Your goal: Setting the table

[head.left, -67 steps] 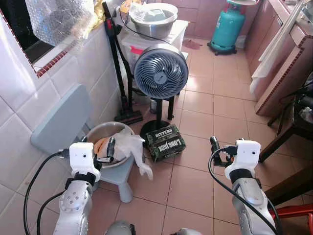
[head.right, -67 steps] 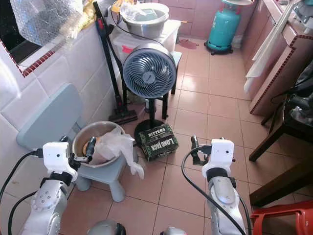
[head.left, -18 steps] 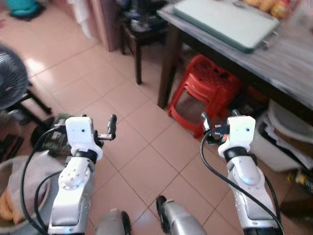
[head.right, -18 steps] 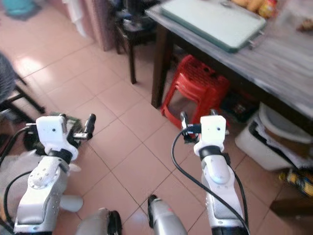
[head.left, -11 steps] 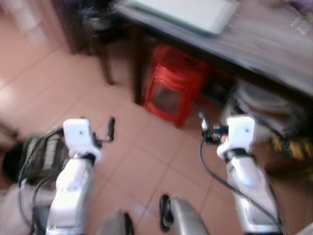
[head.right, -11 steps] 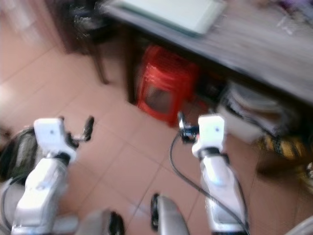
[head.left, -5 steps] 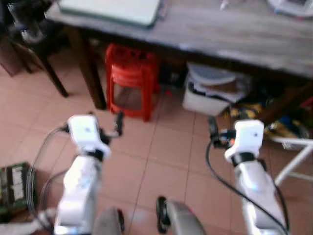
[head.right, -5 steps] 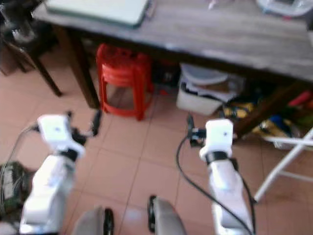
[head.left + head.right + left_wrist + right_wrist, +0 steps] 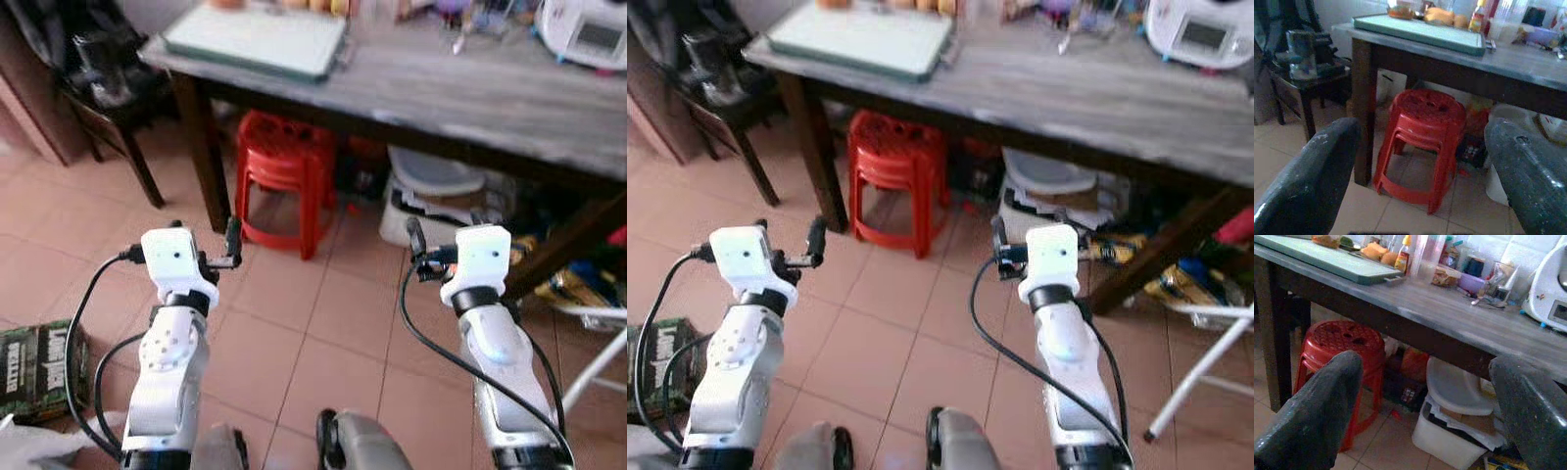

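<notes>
A long grey-topped table (image 9: pixel 470 88) on dark legs stands ahead of me. On its far left lies a pale green tray (image 9: pixel 257 39), with bottles and food (image 9: pixel 1400 257) behind it. A white appliance (image 9: pixel 588 34) sits at the table's far right. My left gripper (image 9: pixel 230 245) is held out over the tiled floor, short of the table's left leg. It is open and empty, its fingers (image 9: pixel 1312 166) wide apart. My right gripper (image 9: pixel 414 240) is level with it and short of the table's front edge, also open with nothing in it.
Stacked red stools (image 9: pixel 284 176) and a white lidded bin (image 9: pixel 431 196) sit under the table. A dark side table (image 9: pixel 108 88) stands to the left. A green box (image 9: pixel 39 367) lies on the floor at my left, and a white frame leg (image 9: pixel 588 333) is at my right.
The camera has swung away from the fan and the bowl on the stool, round to the table, which now lies squarely ahead. Both arms stay held out in front, open.
</notes>
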Controlling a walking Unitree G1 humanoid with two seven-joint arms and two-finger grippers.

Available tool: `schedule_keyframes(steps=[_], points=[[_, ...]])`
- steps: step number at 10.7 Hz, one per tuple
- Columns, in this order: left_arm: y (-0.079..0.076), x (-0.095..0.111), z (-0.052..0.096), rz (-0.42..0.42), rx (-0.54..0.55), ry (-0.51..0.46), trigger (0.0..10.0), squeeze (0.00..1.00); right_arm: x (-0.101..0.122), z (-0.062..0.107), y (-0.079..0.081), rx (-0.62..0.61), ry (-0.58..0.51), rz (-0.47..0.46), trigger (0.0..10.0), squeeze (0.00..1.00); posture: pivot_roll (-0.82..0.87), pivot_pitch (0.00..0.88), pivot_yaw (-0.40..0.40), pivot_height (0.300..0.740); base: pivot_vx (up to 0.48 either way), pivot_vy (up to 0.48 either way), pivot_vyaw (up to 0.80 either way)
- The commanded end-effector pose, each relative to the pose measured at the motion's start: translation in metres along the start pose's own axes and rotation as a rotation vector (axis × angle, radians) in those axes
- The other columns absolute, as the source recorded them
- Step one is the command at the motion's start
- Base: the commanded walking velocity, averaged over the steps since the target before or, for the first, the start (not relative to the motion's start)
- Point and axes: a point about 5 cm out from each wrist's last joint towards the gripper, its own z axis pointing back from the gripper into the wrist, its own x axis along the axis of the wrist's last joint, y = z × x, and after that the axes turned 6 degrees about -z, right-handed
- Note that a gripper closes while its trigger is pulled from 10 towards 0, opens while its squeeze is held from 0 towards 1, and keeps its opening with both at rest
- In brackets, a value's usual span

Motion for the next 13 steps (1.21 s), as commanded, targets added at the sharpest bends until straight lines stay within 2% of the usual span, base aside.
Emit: schedule_keyframes(steps=[1, 4, 6, 7, 8, 9, 12, 13], points=[[0.000, -0.005, 0.001, -0.004, -0.006, 0.019, 10.0, 0.00, -0.001, 0.000, -0.003, -0.019, 0.001, 0.034, 10.0, 0.00, -0.02, 0.033, -0.058, 0.740, 0.000, 0.000, 0.00], [0.000, -0.011, 0.004, -0.008, -0.062, 0.026, 10.0, 0.00, -0.014, 0.009, 0.009, -0.002, 0.040, -0.076, 10.0, 0.00, -0.03, 0.044, -0.030, 0.740, 0.000, 0.000, 0.00], [0.000, -0.010, 0.004, -0.006, -0.078, 0.021, 10.0, 0.00, -0.015, 0.013, 0.012, 0.024, 0.021, -0.047, 10.0, 0.00, -0.03, 0.057, -0.025, 0.740, 0.000, -0.131, 0.00], [-0.001, -0.010, 0.005, -0.004, -0.084, 0.021, 10.0, 0.00, -0.019, 0.014, 0.009, 0.005, 0.067, -0.086, 10.0, 0.00, -0.04, 0.063, -0.025, 0.740, 0.000, -0.259, 0.00], [-0.002, -0.011, 0.007, -0.004, -0.090, 0.027, 10.0, 0.00, -0.013, 0.016, 0.008, 0.036, 0.030, -0.113, 10.0, 0.00, -0.04, 0.073, -0.022, 0.740, 0.000, -0.262, 0.00], [-0.002, -0.011, 0.008, -0.004, -0.093, 0.030, 10.0, 0.00, -0.016, 0.017, 0.007, 0.020, 0.052, -0.123, 10.0, 0.00, -0.04, 0.078, -0.023, 0.740, 0.000, -0.262, 0.00], [0.000, -0.010, 0.007, -0.007, -0.093, 0.030, 10.0, 0.00, -0.014, 0.016, 0.007, 0.028, 0.040, -0.109, 10.0, 0.00, -0.04, 0.087, -0.022, 0.740, 0.000, -0.262, -0.75], [0.000, -0.009, 0.007, -0.007, -0.094, 0.029, 10.0, 0.00, -0.012, 0.015, 0.008, 0.044, 0.031, -0.102, 10.0, 0.00, -0.04, 0.087, -0.022, 0.740, 0.000, -0.262, 0.00]])
